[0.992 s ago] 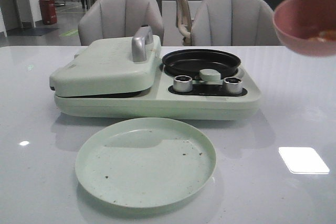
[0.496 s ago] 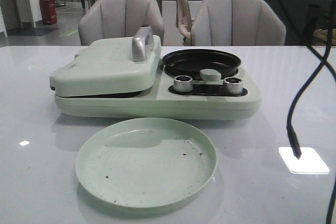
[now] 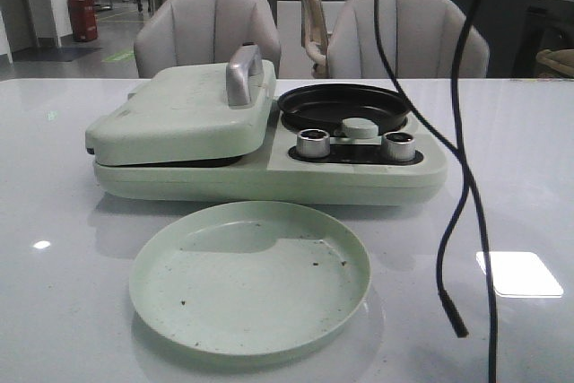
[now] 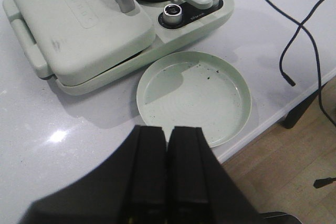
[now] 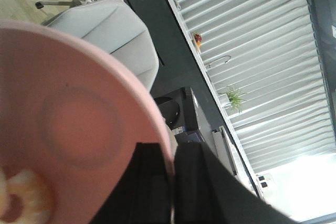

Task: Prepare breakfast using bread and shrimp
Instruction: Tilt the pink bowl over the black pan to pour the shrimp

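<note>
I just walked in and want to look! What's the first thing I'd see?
A big pale green cooker sits mid-table, its lid shut, a black pan on its right side. A round green plate lies in front. High up, the right claw holds a pink bowl with shrimp.

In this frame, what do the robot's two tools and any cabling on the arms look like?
Both tools are matte black with no markings visible. The left tool has two broad, flat, blocky fingers widening toward a dark body. The right tool shows similar flat black fingers. Thin black cables hang in the front view, one with a loose end. The arms themselves are out of view.
</note>
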`<state>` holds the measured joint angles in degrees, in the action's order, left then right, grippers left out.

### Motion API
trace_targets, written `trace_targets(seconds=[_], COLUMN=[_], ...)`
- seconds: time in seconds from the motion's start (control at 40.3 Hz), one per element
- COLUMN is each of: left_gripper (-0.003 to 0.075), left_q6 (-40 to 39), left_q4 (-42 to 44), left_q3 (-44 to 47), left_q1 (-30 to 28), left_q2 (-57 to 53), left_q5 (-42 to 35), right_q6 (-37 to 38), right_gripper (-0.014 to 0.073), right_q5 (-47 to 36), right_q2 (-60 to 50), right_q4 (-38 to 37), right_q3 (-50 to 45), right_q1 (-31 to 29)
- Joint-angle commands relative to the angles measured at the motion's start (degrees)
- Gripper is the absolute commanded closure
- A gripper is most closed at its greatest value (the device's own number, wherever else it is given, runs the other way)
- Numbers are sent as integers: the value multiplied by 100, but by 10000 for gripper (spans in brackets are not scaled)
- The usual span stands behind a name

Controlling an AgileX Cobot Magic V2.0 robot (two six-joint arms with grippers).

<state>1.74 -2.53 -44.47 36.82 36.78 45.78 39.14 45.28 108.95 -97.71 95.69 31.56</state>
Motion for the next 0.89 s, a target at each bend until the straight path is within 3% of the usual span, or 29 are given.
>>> trace_targets(seconds=[0.0, 0.298, 0.471, 0.868], left_gripper=[619, 619, 619, 619], left_q6=[-52, -52, -52, -52], left_q4=[-25, -25, -25, -25], left_q3=[-158, -158, -158, -158], left_q1=[45, 45, 45, 45], left_q2=[-11, -11, -11, -11], left_q5=[-427, -427, -427, -427], right_q6=[83, 70, -526, -632], right_gripper=[550, 550, 550, 550], right_q5=[173, 355, 575, 1036], right_q2=[-221, 6, 11, 413], right_q4=[-538, -538, -538, -538], right_q3=[237, 237, 614, 639], right_q1=[-7, 20, 156, 212])
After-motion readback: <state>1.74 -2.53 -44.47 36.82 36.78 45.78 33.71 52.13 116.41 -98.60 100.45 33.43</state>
